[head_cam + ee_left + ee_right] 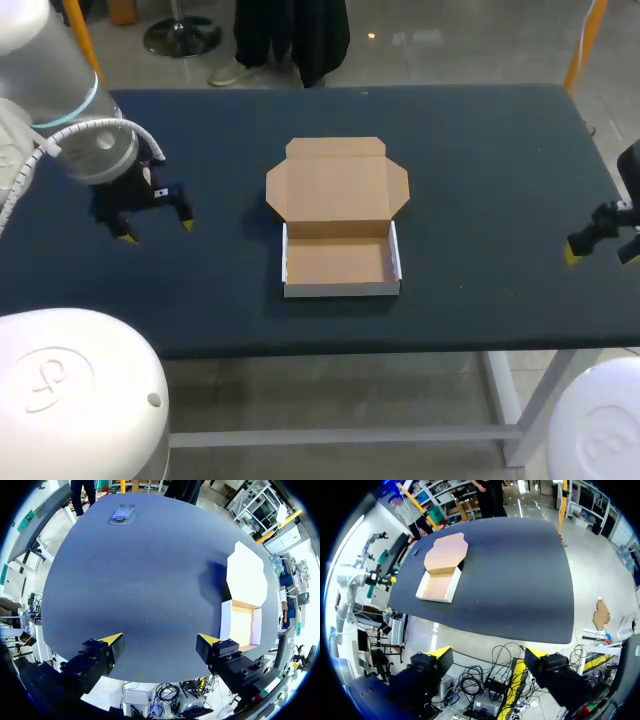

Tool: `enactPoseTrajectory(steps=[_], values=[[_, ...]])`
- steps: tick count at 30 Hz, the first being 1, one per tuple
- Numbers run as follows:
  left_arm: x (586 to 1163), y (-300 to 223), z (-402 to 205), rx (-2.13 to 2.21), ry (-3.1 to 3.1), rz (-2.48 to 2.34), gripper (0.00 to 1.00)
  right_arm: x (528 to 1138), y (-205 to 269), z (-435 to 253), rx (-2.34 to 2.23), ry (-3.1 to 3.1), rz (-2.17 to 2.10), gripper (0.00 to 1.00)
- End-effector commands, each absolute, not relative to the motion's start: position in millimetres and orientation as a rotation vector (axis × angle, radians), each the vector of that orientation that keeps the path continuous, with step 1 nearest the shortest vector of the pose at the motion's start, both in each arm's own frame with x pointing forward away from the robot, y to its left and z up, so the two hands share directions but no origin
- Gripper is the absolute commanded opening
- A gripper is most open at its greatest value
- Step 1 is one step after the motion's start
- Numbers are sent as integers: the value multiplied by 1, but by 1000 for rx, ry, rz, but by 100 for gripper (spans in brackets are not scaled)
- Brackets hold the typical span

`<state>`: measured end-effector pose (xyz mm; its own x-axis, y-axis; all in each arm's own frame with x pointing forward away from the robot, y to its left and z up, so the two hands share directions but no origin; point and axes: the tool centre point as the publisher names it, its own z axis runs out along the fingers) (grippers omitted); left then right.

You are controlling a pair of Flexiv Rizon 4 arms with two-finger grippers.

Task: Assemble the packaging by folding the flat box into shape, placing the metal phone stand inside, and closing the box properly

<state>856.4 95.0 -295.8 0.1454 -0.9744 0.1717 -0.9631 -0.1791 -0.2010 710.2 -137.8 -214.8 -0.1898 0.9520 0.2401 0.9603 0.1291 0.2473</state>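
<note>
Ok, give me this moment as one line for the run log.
box: shaped, lid open, empty | phone stand: on table, apart from box | left gripper: open, empty | right gripper: open, empty

We saw a table [480, 200] covered in plain dark navy, with no pattern. The box [340, 265] was plain brown cardboard inside, on its floor and its lid alike, and its outer walls were white. Our left gripper [157, 231] was black with bright yellow tips, and our right gripper [600, 255] wore the same black and yellow. Our left arm [60, 80] was white and grey with a pale blue ring. The phone stand [122, 516] looked silvery grey.
</note>
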Motion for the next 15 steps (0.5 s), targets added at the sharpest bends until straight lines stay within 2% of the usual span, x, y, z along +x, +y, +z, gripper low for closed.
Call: enactPoseTrajectory(steps=[1,15], values=[[879,101,-315,-2376,1994,-364,100,709,-138,-213,-1982,-2343,-543,100],[914,139,-341,-2411,2038,-289,100,709,-138,-213,-1982,-2343,-543,100]])
